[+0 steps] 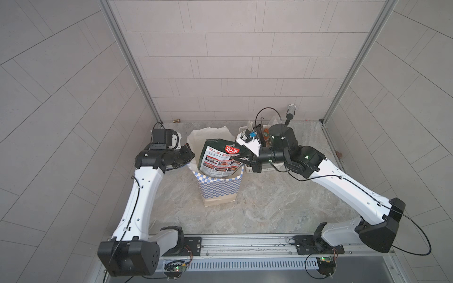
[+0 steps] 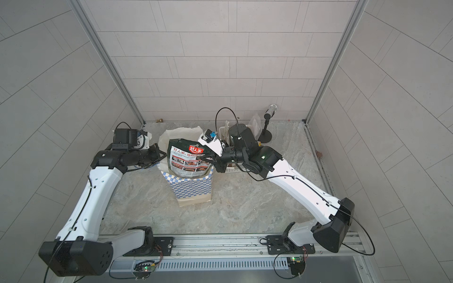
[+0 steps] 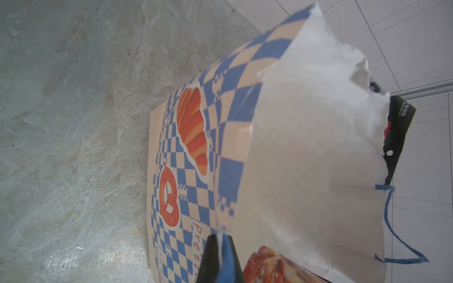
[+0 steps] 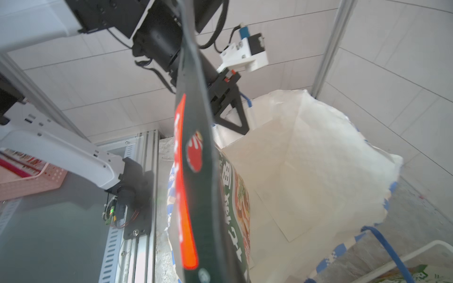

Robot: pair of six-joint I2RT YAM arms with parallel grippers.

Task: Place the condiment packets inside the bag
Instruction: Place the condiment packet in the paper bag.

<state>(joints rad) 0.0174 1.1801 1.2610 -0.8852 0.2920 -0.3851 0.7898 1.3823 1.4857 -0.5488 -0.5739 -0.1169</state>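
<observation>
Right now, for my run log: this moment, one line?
left gripper: shut on bag rim | right gripper: shut on black packet | packet: lower end inside bag

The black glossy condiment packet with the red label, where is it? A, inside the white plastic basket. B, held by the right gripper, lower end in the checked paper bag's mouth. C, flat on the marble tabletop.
B: the right gripper pinches the black glossy packet, its bottom behind the rim of the checked paper bag.

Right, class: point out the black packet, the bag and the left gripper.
black packet point(image 1: 219, 160): a top view, printed face.
bag point(image 1: 218, 187): a top view, checked front.
left gripper point(image 3: 220, 241): left wrist view, between fingertips.
</observation>
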